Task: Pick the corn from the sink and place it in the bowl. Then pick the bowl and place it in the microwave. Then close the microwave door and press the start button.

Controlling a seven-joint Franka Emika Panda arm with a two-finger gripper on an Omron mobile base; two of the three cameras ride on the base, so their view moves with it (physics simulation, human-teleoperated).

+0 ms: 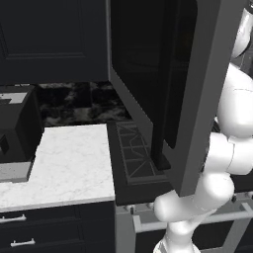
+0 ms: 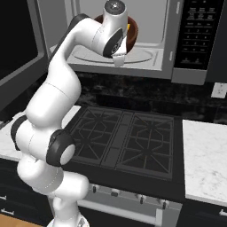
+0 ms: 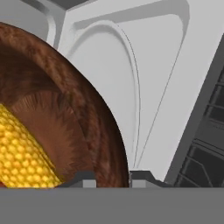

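— While the door (image 1: pixel 197 94) stands swung wide, where is the bowl (image 3: pixel 65 113)?
— Inside the microwave (image 2: pixel 133 40), held tilted above its pale floor, with the corn (image 3: pixel 24 151) lying in it.
— And the pincer (image 3: pixel 113 178)?
— Closed on the bowl's rim, one tip inside the wall and one outside; that pinch is presumably how the bowl was carried in.
— Why the door so far out?
— It leaves the arm room to reach in. Lowering, release and withdrawal appear due; door and start button remain.
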